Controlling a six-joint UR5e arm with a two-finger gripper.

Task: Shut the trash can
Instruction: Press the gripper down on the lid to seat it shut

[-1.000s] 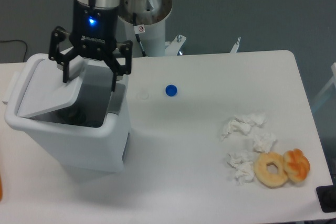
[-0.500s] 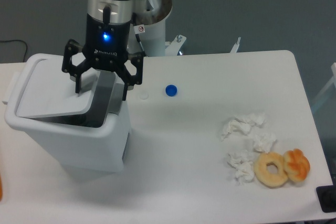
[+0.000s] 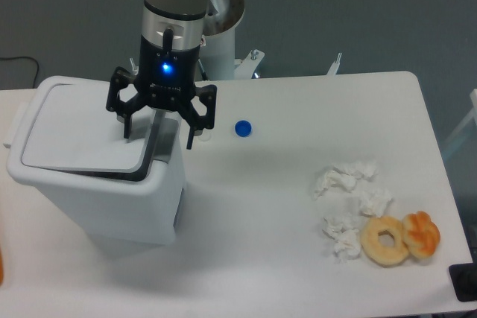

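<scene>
The gripper (image 3: 159, 138) hung wide open, empty. The trash can (image 3: 97, 184) lid (image 3: 82, 135) lay just left, nearly flat

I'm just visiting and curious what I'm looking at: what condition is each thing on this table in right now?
trash can: upright, lid almost down, a dark gap still showing at its right edge.
tool: open, fingers spread over the lid's right edge, holding nothing.
blue cap: lying loose on the table.
tissues: crumpled, scattered in a cluster.
doughnut: whole, lying flat.
orange pastry: lying against the doughnut.
</scene>
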